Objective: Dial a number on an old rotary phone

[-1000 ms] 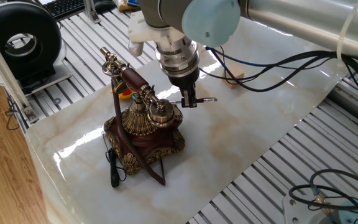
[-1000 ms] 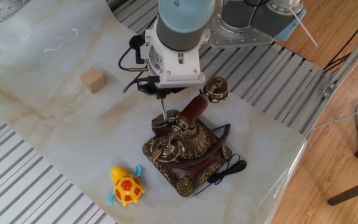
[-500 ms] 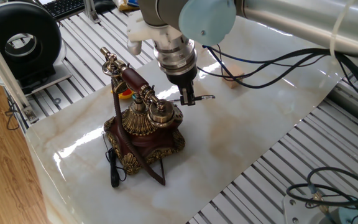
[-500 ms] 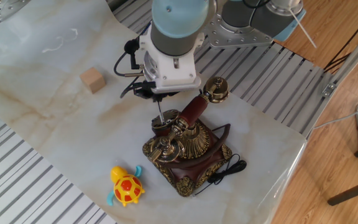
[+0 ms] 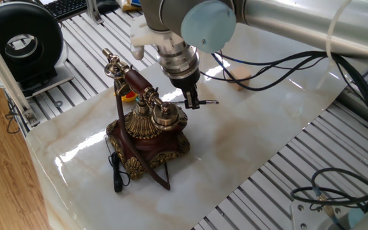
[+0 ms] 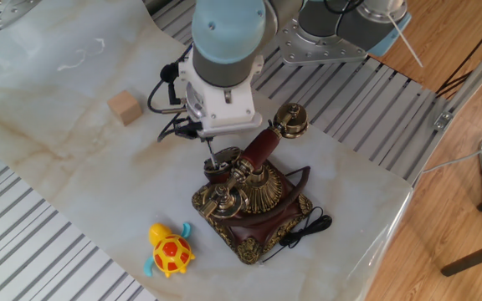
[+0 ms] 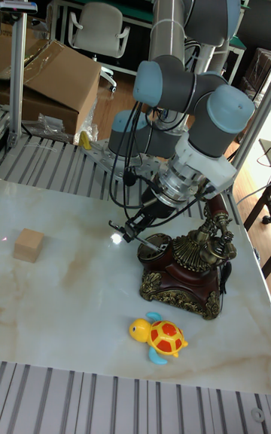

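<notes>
Tall fixed view, near to far. Toy turtle [image 7: 159,337]: glossy plastic, yellow body, orange-red domed shell, blue flippers, on the pale veined marble-look tabletop [image 7: 60,313] just in front of the phone.

Old rotary phone [image 7: 184,268]: square footed base, dark reddish-brown wood, brass-gold filigree at corners and skirt, fluted brass column. It stands upright near the table's right side. The handset [image 7: 216,221], a red-brown grip with brass ends, lies in the cradle on top; its long axis runs near-to-far and tilts up toward the far end. Black cord trails down the right side.

Gripper [image 7: 126,234]: 2 slim dark fingers, tips short of the phone, holding a thin stick whose end reaches its dial. The jaws are closed on the stick.

Small wooden cube [image 7: 29,245]: plain, light, well apart, far left.
</notes>
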`<control>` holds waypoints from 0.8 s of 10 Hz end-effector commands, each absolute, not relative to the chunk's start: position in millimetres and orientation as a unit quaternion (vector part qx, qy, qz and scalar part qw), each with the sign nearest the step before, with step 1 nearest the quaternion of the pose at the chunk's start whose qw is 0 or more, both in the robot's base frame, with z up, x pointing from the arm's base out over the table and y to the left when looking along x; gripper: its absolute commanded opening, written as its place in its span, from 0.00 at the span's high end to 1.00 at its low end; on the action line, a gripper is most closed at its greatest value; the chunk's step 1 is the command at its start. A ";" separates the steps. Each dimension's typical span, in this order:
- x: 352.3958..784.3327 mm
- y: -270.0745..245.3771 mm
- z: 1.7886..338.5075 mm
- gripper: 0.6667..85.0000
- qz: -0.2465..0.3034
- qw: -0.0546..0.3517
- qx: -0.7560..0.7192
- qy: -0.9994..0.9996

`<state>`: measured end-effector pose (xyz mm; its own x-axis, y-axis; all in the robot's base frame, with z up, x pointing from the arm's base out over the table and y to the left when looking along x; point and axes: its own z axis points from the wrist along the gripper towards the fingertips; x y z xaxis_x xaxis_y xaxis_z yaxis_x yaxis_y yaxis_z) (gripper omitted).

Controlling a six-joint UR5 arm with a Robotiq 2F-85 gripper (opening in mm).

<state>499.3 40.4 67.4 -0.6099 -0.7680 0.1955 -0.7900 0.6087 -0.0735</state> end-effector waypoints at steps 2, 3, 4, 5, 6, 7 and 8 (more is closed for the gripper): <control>503.3 41.5 57.8 0.99 0.070 0.068 0.442 -0.892; 502.2 40.5 56.8 0.99 0.069 0.066 0.443 -0.892; 500.2 41.3 54.8 0.99 0.064 0.062 0.444 -0.892; 498.7 42.0 54.2 0.99 0.060 0.060 0.444 -0.892; 497.6 40.3 55.3 0.99 0.059 0.061 0.444 -0.892; 496.2 37.9 56.9 0.99 0.057 0.060 0.446 -0.891; 494.0 36.5 59.4 0.99 0.054 0.058 0.447 -0.891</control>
